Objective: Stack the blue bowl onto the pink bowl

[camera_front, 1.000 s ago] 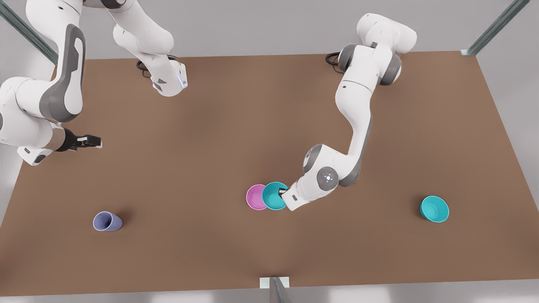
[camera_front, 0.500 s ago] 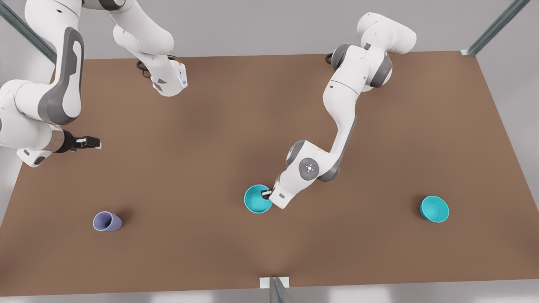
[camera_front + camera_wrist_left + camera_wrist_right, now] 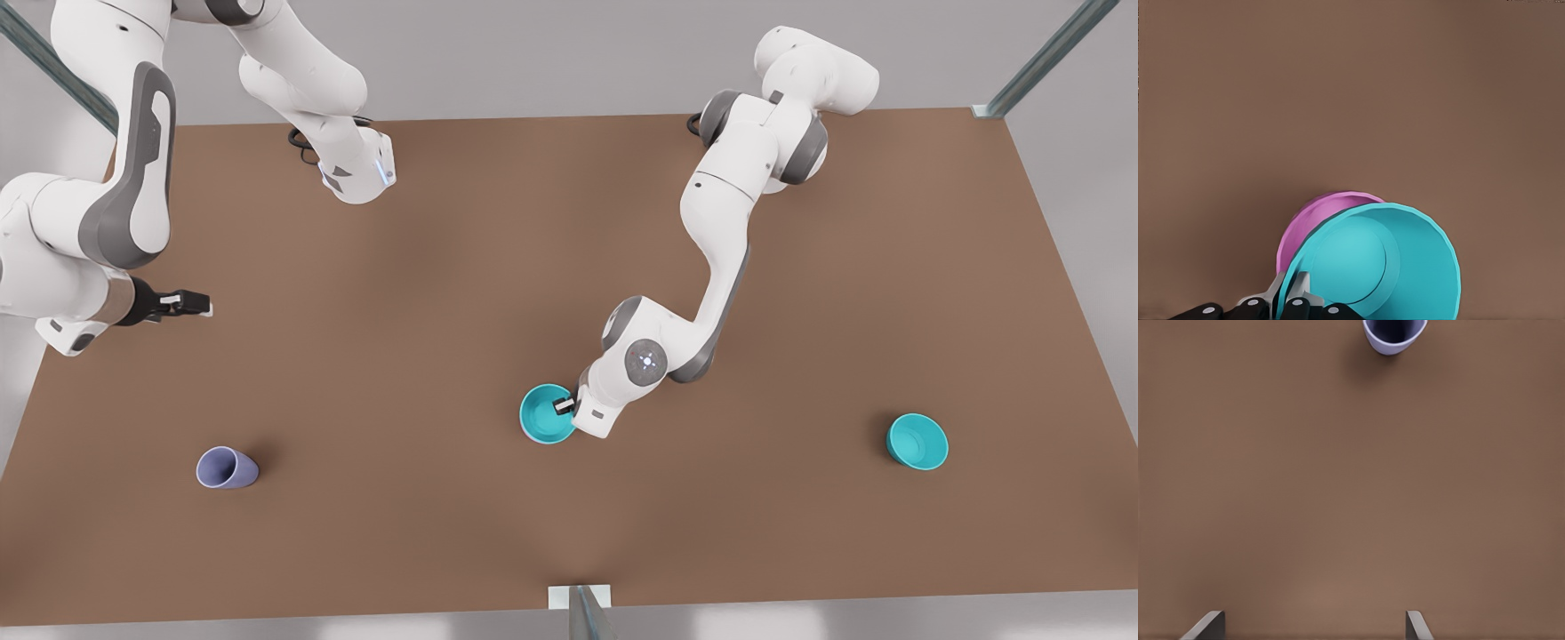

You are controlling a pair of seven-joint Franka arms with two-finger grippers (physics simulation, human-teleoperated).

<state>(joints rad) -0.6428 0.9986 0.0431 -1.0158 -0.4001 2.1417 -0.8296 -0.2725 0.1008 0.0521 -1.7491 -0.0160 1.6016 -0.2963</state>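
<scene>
Left wrist view: left gripper (image 3: 1293,293) clamped on blue bowl (image 3: 1388,260) rim, seated over pink bowl (image 3: 1313,220) — you release gently, lift straight. Right gripper (image 3: 197,303) waits, fingers apart.

Brown table under flat, even light.
I see a matte brown tabletop (image 3: 462,293), pale grey surroundings beyond its edges, slanted metal frame posts (image 3: 1049,55) at the far corners, and a small bracket (image 3: 580,597) at the near edge.

We see a lavender-grey cup (image 3: 226,468) standing upright on the brown bench (image 3: 444,293), toward the front view's left. A second teal bowl (image 3: 917,441) sits alone, well apart, toward the front view's right.
</scene>
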